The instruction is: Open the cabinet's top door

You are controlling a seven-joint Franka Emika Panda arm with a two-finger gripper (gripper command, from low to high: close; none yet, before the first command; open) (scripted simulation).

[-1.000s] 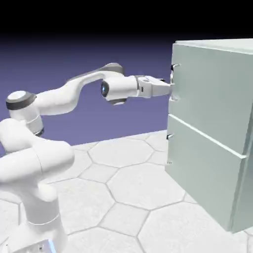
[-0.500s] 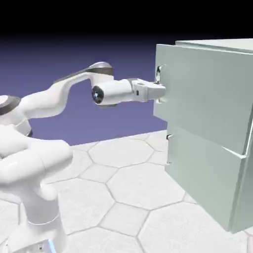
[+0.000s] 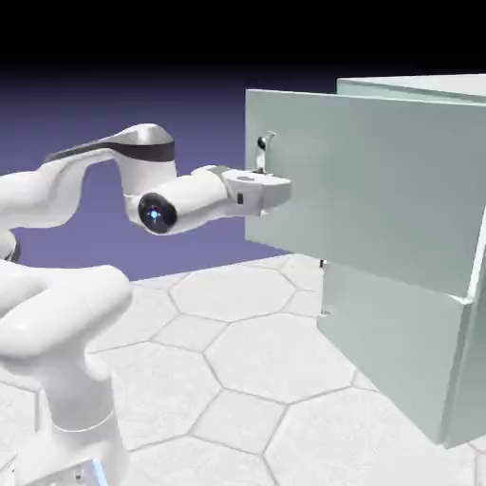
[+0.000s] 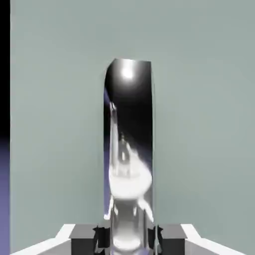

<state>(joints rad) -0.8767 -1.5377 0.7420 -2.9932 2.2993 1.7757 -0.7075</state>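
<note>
You see the cabinet [image 3: 418,285] standing big and pale green on the right side of the floor [image 3: 237,370], which has a six-sided tile pattern. The top door [image 3: 370,180] sticks out from the cabinet's front toward the left, and the lower panel [image 3: 389,332] sits flat and shut under it. Your white arm [image 3: 85,190] reaches across from the left. Your gripper [image 3: 271,185] is at the door's left edge. In the hand view, the shiny dark handle [image 4: 128,149] stands upright between the two grey fingers [image 4: 82,239], which squeeze it from both sides.
</note>
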